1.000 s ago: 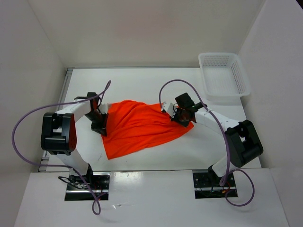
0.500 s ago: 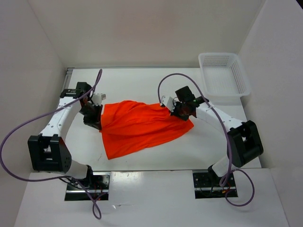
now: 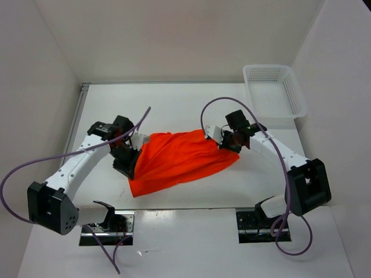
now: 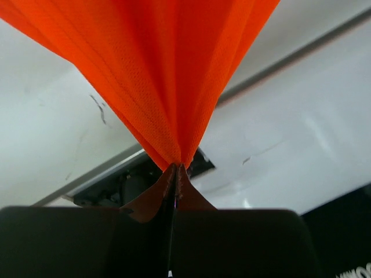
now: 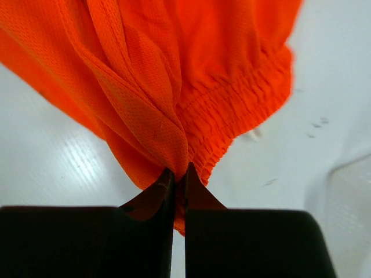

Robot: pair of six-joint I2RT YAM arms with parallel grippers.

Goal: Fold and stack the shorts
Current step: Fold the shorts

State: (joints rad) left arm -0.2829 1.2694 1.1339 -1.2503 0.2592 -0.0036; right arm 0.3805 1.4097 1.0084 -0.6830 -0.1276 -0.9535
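Orange mesh fabric fills both of my wrist views: the shorts (image 3: 179,159) are bunched between my two arms near the middle of the table (image 3: 174,104), stretched from my left side to my right. My left gripper (image 3: 133,167) is clamped tight on the left edge of the cloth. From that wrist, the fabric fans upward out of the pinch in narrow pleats, and the fingers (image 4: 153,200) are pressed together with only a thin layer between them. My right gripper (image 3: 221,140) is likewise closed on the cloth at the right end, just beside the gathered elastic waistband (image 5: 243,110), with folds rising from where the fingertips (image 5: 200,194) meet. The lower part of the shorts rests on the table, and the gripped ends look lifted off it.

The white plastic mesh basket (image 3: 293,95) sits at the far right corner of the table, its perforated floor and walls in plain view. The shorts lie outside it, well apart.
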